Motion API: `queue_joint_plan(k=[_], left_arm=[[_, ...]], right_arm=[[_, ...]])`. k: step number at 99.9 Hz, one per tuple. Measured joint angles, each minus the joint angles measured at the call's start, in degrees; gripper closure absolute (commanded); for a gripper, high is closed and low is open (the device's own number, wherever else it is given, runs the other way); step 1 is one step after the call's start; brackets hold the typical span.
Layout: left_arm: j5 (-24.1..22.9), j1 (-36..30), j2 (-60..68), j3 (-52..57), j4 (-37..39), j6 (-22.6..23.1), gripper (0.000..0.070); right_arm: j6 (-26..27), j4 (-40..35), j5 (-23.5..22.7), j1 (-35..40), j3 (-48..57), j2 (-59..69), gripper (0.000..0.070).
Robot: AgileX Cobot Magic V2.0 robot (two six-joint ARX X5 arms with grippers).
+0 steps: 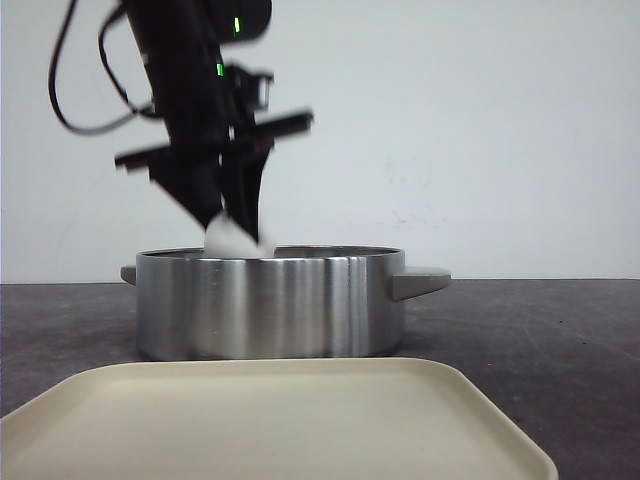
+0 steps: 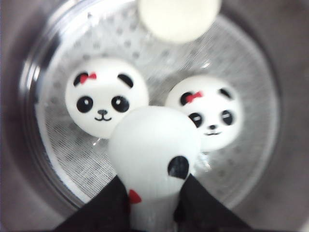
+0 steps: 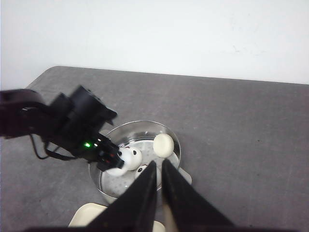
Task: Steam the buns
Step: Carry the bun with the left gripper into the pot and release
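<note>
Held bun (image 2: 153, 159) face partly hidden

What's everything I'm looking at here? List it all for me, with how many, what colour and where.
buns: four, white. Two panda-faced ones and one turned-over plain one lie on the steamer rack; a fourth is held above them.
pot: one, silver metal with side handles, on the table, holding the rack.
tray: one, cream, in front of the pot.
table: one, dark grey.
left gripper: black, over the pot, shut on the fourth bun.
right gripper: black, raised high above the table, fingers nearly together.

Left hand (image 2: 154, 205) clamped, angled downward; right hand (image 3: 159, 193) nearly closed.
</note>
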Motion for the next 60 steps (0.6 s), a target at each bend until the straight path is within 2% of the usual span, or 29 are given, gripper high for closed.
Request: queue_joint_plan(k=[16,20,23,26,36,41,43,60], left_arm=[[2.99,0.2,2.89,0.0,-0.04,0.37,0.0696],[3.04,0.17,3.19,0.0,-0.09,0.37,0.0672],[3.04,0.2,3.43,0.0,-0.09,0.37,0.0626],[3.04,0.2,3.58,0.0,-0.11,0.37,0.0549],[3.04,0.2,3.69,0.0,-0.13,0.35,0.0158],[3.04,0.2,3.69,0.0,-0.17,0.37,0.0021],[3.06,0.2,3.69,0.04,-0.33,0.37,0.0],[3.15,0.2,3.72,2.62,-4.28,0.33,0.0]], right_arm=[[1.14,0.0,0.0,-0.02,-0.28,0.0,0.069],[1.53,0.0,0.0,0.0,-0.48,0.0,0.069],[1.86,-0.02,0.0,0.0,-0.59,0.0,0.069],[2.16,0.0,0.0,-0.02,-0.7,0.0,0.0691],[3.02,0.0,0.0,0.0,-0.74,0.04,0.069],[3.37,0.0,0.0,0.0,-0.74,0.2,0.069],[3.54,-0.02,0.0,-0.02,-0.74,0.31,0.069],[4.31,0.0,0.0,-0.02,-0.74,1.18,0.069]])
